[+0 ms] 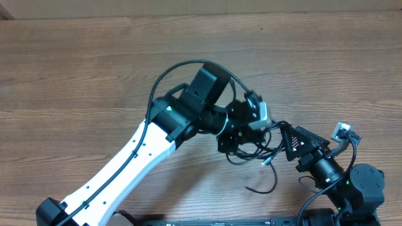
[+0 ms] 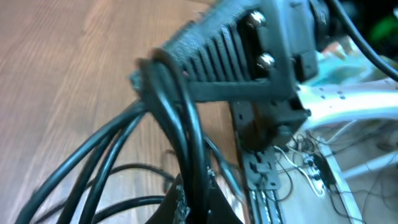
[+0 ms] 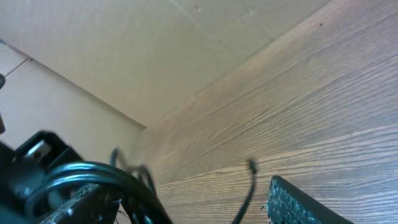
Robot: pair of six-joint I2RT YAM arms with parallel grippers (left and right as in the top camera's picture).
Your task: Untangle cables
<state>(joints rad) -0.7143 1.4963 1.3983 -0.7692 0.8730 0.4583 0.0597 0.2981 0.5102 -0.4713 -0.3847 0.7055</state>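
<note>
The black cables (image 1: 271,150) hang in a tangle above the wooden table between my two grippers. One loose end (image 1: 254,188) trails toward the front. My left gripper (image 1: 241,137) reaches in from the left. In the left wrist view that gripper (image 2: 194,202) is shut on a bundle of cable strands (image 2: 93,162) that rise and hook over the right gripper's ridged finger (image 2: 214,46). My right gripper (image 1: 293,143) stands open. In the right wrist view its pads (image 3: 298,205) are wide apart, cable loops (image 3: 93,174) drape over the left one, and a single cable end (image 3: 251,167) hangs between them.
The left arm's thick black wire (image 1: 188,66) arcs over its wrist. A beige wall (image 3: 155,56) borders the table's far edge. The right arm's base (image 1: 364,188) and a black rail (image 1: 220,221) occupy the front edge.
</note>
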